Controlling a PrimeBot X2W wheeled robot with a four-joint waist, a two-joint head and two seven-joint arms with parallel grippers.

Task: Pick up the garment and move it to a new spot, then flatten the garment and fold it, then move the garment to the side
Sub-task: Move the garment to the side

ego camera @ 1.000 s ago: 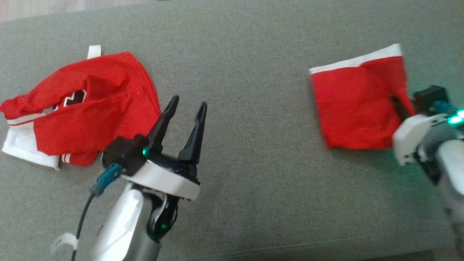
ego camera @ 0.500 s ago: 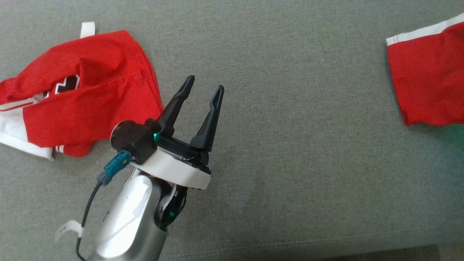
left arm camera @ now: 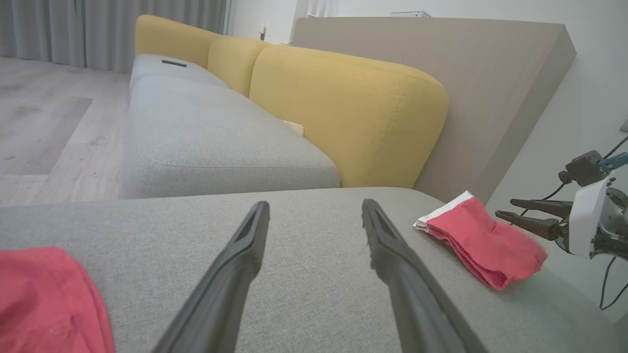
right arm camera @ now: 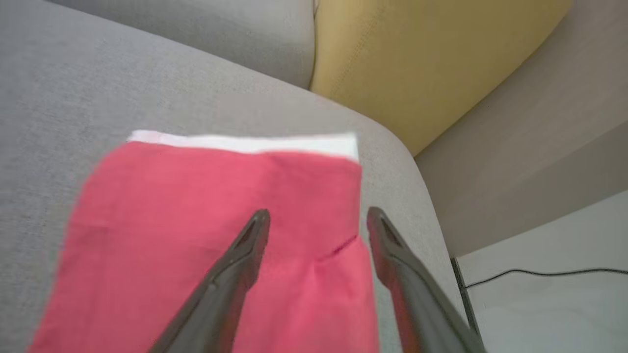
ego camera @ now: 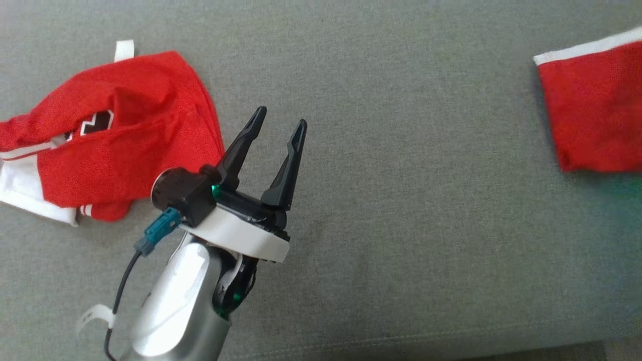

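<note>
A folded red garment (ego camera: pixel 592 110) with a white band lies flat near the right end of the grey seat, also seen in the left wrist view (left arm camera: pixel 478 242). My right gripper (right arm camera: pixel 318 212) hovers just above the folded garment (right arm camera: pixel 196 220), open, with nothing between its fingers; the left wrist view shows the right gripper (left arm camera: pixel 505 207) beside the cloth's edge. My left gripper (ego camera: pixel 281 116) stands open over bare seat fabric, just right of a crumpled red and white garment (ego camera: pixel 115 140). In its own view the left gripper (left arm camera: pixel 315 205) holds nothing.
The grey seat cushion (ego camera: pixel 401 225) has its front edge along the bottom of the head view. Yellow back cushions (left arm camera: pixel 343 108) and a beige panel (left arm camera: pixel 490 88) rise behind. The seat's rounded corner (right arm camera: pixel 407 162) drops to a pale floor with a cable (right arm camera: pixel 539 272).
The right gripper has let go of the folded garment and opened. The folded garment has moved right and now sits at the picture's right edge. The left gripper stays open.
</note>
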